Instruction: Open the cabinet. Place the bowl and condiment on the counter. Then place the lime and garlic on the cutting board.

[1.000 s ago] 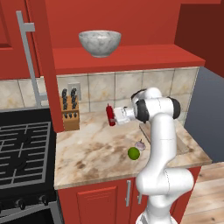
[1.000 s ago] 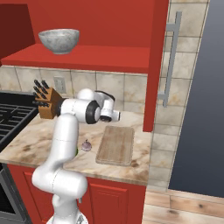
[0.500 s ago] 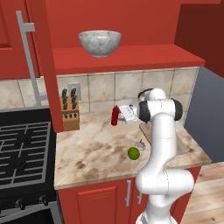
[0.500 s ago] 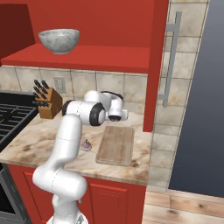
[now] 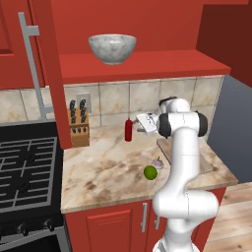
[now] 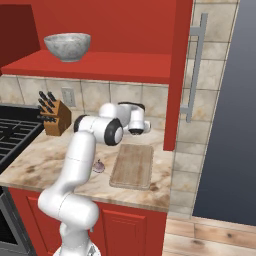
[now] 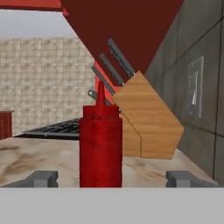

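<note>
So the condiment (image 5: 128, 130) is standing upright on the worktop (image 5: 103, 167) right now, near the tiled back wall, with the knife block (image 5: 78, 130) off to its stove side. In my hand view the bottle (image 7: 100, 146) is sitting dead centre between my two fingers (image 7: 43, 178), and both tips are standing well clear of its sides, so I'm not gripping anything: fingers spread wide, bottle released. Its long axis is running straight up, nozzle on top.

I'm reading the bottle part of the job as done. The bowl (image 5: 112, 47) is sitting up on the open cabinet (image 5: 142, 64) shelf, above and towards the stove side of my hand (image 5: 146, 123), so that's where I'm guessing I'm heading next. The relation that matters: the bowl is high overhead, so I'm needing to back away from the bottle without clipping it, then climb.

The lime (image 5: 150, 172) and garlic (image 5: 158, 163) are lying just beside each other near the front edge of the worktop, close to the cutting board (image 6: 133, 165) but not on it.
</note>
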